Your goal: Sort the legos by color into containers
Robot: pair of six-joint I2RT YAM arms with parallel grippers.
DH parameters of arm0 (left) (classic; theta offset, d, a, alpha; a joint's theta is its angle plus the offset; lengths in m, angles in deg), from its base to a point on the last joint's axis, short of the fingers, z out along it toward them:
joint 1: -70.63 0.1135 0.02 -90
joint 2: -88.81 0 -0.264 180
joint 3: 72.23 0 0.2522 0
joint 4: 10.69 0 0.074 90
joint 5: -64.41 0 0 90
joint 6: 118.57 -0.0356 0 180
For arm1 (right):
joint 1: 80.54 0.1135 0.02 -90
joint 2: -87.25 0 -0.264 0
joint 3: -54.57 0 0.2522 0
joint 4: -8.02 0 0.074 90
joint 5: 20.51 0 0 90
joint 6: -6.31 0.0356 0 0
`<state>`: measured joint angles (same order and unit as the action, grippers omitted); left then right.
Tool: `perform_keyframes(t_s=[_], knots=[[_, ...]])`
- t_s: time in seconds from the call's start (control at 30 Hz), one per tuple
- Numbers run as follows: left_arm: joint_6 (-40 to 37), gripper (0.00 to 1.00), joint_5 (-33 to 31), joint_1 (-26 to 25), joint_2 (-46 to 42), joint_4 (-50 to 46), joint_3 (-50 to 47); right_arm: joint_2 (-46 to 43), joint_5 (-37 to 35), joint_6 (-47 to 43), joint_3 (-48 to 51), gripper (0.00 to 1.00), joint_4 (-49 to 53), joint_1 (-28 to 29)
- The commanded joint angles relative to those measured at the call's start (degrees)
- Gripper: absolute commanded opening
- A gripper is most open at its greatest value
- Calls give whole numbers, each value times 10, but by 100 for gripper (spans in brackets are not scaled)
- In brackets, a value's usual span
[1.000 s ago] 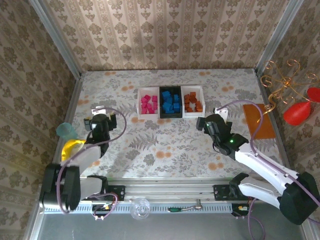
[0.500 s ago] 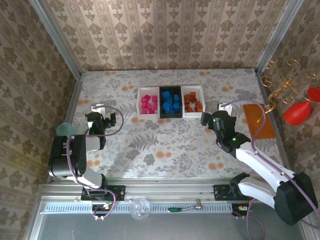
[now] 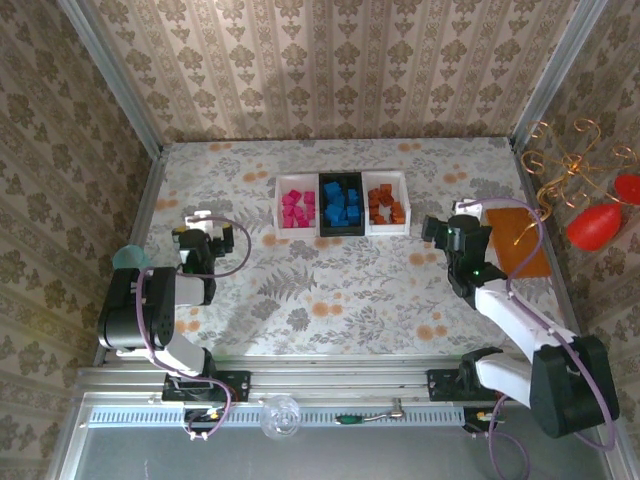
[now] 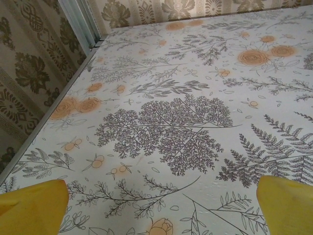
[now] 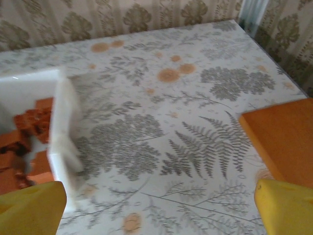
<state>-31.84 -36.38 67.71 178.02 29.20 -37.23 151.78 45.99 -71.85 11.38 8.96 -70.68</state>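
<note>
From above, three containers (image 3: 278, 205) sit in a row at upper centre. Pink legos (image 3: 296, 209) fill the left white one, blue the black middle, orange-brown the right. Sorting looks finished to me, which would explain my left gripper (image 3: 204, 224) and right gripper (image 3: 456, 228) at mid-left and mid-right, both spread, empty. My right wrist view adds the right tray's wall at left and the orange mat (image 5: 283, 142) at right. The left wrist view looks across bare floral table (image 4: 166, 127).

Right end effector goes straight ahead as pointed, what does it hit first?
Looks free: the right end effector aims at bare tablecloth between the white tray of orange-brown legos and the orange mat. Beyond that, probably the back wall; depth unclear.
</note>
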Motion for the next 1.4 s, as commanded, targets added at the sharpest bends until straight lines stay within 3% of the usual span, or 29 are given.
perform_keyframes(t_s=[0.0,0.13,0.2,0.33,0.47,0.73,0.83,0.87,0.9,0.97,1.0,1.07,1.37], knots=[[3,100,-12,-2,3,23,-1,53,-2,-44,24,100,-110,-21],[4,100,-12,-2,3,23,-1,129,23,-62,41,100,-227,-44],[4,100,-12,-2,3,23,-1,145,37,-69,23,100,-213,-53],[4,100,-12,-2,3,23,-1,201,60,-69,45,100,-317,-73],[4,100,-12,-2,3,23,-1,206,80,-69,21,100,-267,-78],[4,100,-12,-2,3,23,-1,206,83,-71,26,100,-278,-78],[4,100,-12,-2,3,23,-1,209,120,-76,36,100,-295,-82],[4,100,-12,-2,3,23,-1,227,159,-86,61,100,-363,-89],[4,100,-12,-2,3,23,-1,249,149,-90,86,100,-444,-85],[4,100,-12,-2,3,23,-1,220,107,-65,89,100,-397,-87],[4,100,-12,-2,3,23,0,234,104,-71,87,100,-418,-85],[4,100,-12,-2,3,23,-1,227,102,-70,68,100,-365,-83],[4,100,-12,-2,3,23,-1,229,100,-74,74,100,-383,-79]])
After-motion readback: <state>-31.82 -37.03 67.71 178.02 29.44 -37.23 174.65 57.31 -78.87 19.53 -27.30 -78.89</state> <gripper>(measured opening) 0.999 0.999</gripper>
